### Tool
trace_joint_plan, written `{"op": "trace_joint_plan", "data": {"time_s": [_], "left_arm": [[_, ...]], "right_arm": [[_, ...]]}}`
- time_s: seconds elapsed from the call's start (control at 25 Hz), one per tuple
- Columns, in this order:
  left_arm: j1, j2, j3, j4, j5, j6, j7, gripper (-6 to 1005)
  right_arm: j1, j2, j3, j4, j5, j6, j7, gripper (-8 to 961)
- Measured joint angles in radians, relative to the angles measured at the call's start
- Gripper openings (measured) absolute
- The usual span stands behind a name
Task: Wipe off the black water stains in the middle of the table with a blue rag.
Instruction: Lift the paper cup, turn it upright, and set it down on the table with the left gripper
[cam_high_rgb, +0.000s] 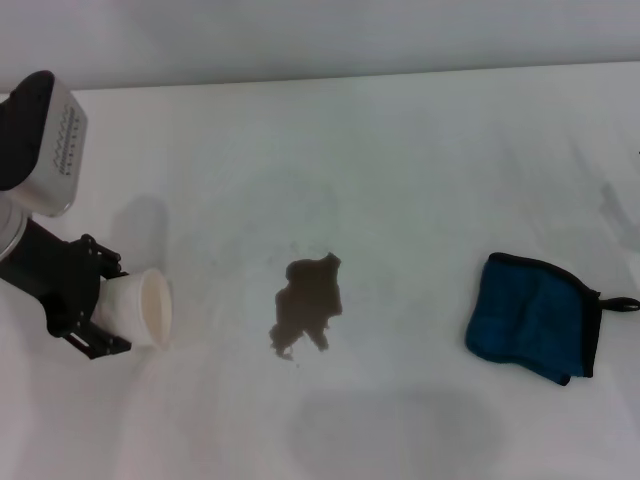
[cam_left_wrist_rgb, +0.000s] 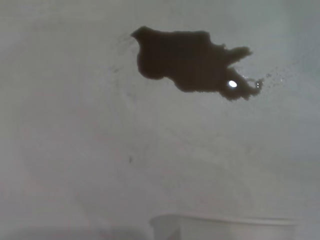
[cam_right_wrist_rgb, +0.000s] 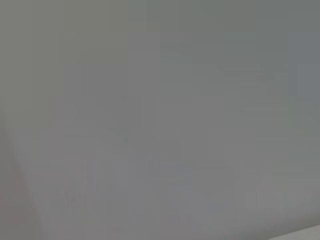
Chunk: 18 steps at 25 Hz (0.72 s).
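Observation:
The black water stains form a dark jagged blotch in the middle of the white table; the left wrist view shows the same stains with small droplets at one end. The blue rag lies folded on the table to the right of the stains, untouched, its black loop pointing right. At the left, my left gripper is shut on a white paper cup held on its side, mouth toward the stains and well apart from them. The cup's rim shows in the left wrist view. My right gripper is out of view.
The table's far edge runs along the top of the head view against a pale wall. The right wrist view shows only a plain grey surface.

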Motion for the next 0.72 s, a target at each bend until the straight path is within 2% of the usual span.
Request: {"op": "trace_joint_plan", "data": {"time_s": [0.24, 0.48, 0.56, 0.72], "left_arm": [[0.001, 0.001, -0.002, 0.002, -0.068, 0.018, -0.021, 804], [0.048, 0.009, -0.002, -0.005, -0.330, 0.076, 0.020, 740], [0.078, 0.008, -0.002, 0.008, -0.458, 0.087, 0.056, 724], [0.130, 0.006, -0.001, 0.053, -0.601, 0.085, 0.079, 699]], "right_arm": [[0.001, 0.000, -0.001, -0.009, 0.000, -0.011, 0.000, 838], [0.008, 0.000, -0.014, -0.021, 0.000, -0.028, -0.007, 838], [0.011, 0.000, -0.027, -0.032, 0.000, -0.037, -0.005, 838], [0.014, 0.000, -0.038, -0.048, 0.000, -0.043, -0.003, 839]]}}
